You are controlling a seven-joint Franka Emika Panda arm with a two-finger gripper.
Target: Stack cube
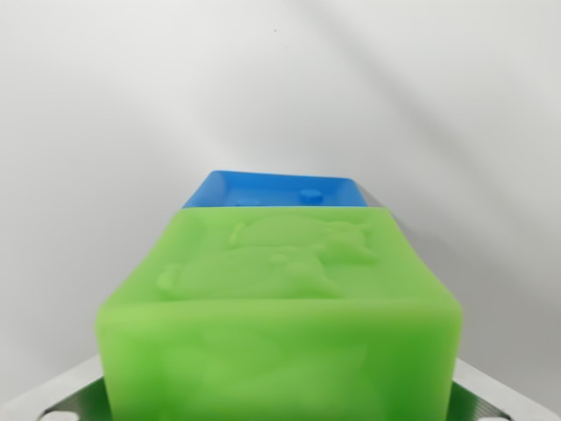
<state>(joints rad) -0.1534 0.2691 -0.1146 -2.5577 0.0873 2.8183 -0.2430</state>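
Nearest the camera, a translucent green cube point(280, 324) filled the lower half of the wrist view, its rounded front edge running across the frame and its upper face sloping away toward the background. That upper face carried a raised relief of soft, blob-like shapes, too indistinct to identify. Grey metal parts of the gripper point(491, 399) showed at both bottom corners, flanking the green cube on the wrist view's left and right, with small pale blue spots visible on them. The fingertips themselves were hidden behind the cube, so whether they pressed on it or stood apart from it could not be told. Beyond the far edge of the green cube lay a blue cube point(279, 190), only a thin wedge of its top face visible, with small raised bumps on it. The two cubes met along one line in the picture, but whether they actually touched, or which sat higher, could not be judged from this angle. Behind both spread a plain white surface point(280, 79), evenly lit, with a faint grey shadow on the right.
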